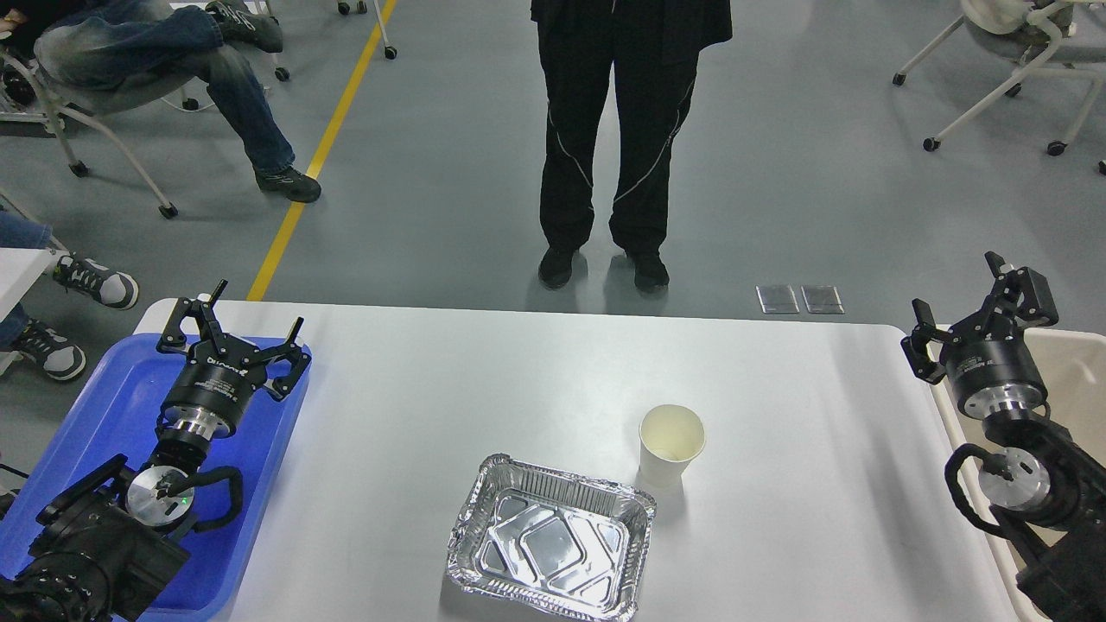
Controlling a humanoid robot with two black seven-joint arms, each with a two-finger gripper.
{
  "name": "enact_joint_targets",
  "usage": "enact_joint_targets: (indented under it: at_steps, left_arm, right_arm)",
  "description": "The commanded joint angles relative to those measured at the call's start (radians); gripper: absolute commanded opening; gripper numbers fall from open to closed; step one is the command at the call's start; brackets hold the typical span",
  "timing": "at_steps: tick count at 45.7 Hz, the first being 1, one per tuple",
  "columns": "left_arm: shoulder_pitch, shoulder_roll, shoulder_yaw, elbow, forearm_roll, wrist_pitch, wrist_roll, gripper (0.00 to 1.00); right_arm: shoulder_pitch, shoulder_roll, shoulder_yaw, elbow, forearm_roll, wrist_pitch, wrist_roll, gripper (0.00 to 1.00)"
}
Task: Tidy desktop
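Both the left pincer (pixel 232 331) and right pincer (pixel 961 302) were held released, so the paper cup (pixel 670 442) on the table (pixel 518 380) should probably be gripped gently and kept upright.

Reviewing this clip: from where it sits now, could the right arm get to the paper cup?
Probably yes. The right gripper hovers with jaws open at the desktop's right edge, and only bare tabletop lies between it and the paper cup; the foil tray sits nearer me.

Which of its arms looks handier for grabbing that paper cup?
Probably the right. The paper cup stands right of the desktop's middle, nearer the open right gripper over the beige bin than the open left gripper over the blue tray.
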Motion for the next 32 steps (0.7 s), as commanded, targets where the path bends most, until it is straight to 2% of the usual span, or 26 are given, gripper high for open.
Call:
enact_joint_targets:
  at_steps: [1, 8, 18, 24, 32]
  left_arm:
    - [0.0, 0.0, 0.0, 0.0, 0.0, 0.0, 0.0, 1.0]
    - [0.0, 0.0, 0.0, 0.0, 0.0, 0.0, 0.0, 1.0]
    - [0.0, 0.0, 0.0, -0.001, 0.0, 0.0, 0.0, 1.0]
    - [0.0, 0.0, 0.0, 0.0, 0.0, 0.0, 0.0, 1.0]
    - [0.0, 0.0, 0.0, 0.0, 0.0, 0.0, 0.0, 1.0]
  right_arm:
    - [-0.001, -0.004, 0.0, 0.0, 0.0, 0.002, -0.002, 1.0]
    - [0.005, -0.012, -0.011, 0.0, -0.001, -0.001, -0.002, 1.0]
    - [0.055, -0.124, -0.078, -0.003, -0.004, -0.013, -0.003, 1.0]
    - [0.124, -0.203, -0.216, -0.055, -0.009, -0.013, -0.003, 1.0]
    - [0.255, -0.312, -0.535, -0.075, -0.011, -0.004, -0.012, 1.0]
